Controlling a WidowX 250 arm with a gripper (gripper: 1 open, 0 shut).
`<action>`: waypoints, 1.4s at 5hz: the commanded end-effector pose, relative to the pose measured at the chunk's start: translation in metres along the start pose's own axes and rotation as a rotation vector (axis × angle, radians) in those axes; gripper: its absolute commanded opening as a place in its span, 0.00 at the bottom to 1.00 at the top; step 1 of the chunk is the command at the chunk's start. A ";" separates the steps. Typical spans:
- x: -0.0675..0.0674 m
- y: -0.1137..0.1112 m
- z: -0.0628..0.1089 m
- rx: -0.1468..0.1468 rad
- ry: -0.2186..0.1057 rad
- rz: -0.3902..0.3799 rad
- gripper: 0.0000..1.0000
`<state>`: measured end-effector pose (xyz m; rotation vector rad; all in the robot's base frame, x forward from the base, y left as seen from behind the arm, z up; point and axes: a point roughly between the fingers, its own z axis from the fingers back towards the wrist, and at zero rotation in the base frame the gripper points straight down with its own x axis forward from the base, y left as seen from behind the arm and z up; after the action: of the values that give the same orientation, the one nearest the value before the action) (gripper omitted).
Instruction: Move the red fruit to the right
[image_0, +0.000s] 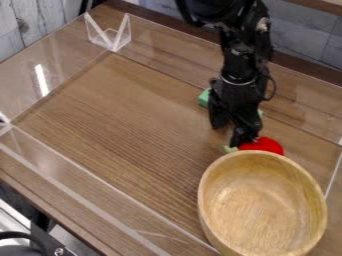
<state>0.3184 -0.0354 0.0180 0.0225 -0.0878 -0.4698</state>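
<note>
Pointing straight down, the arm (238, 60) holds its jaws spread just beside the red fruit (267, 147).

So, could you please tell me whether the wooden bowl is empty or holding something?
Empty. The wooden bowl shows only bare interior; the red fruit lies on the table outside, by its far rim.
</note>
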 end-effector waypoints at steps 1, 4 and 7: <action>0.007 0.002 0.014 0.017 -0.049 0.001 0.00; 0.003 -0.016 0.019 0.001 -0.060 -0.119 1.00; 0.014 0.019 0.024 -0.001 -0.072 -0.104 1.00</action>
<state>0.3242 -0.0253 0.0274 -0.0034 -0.0983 -0.5743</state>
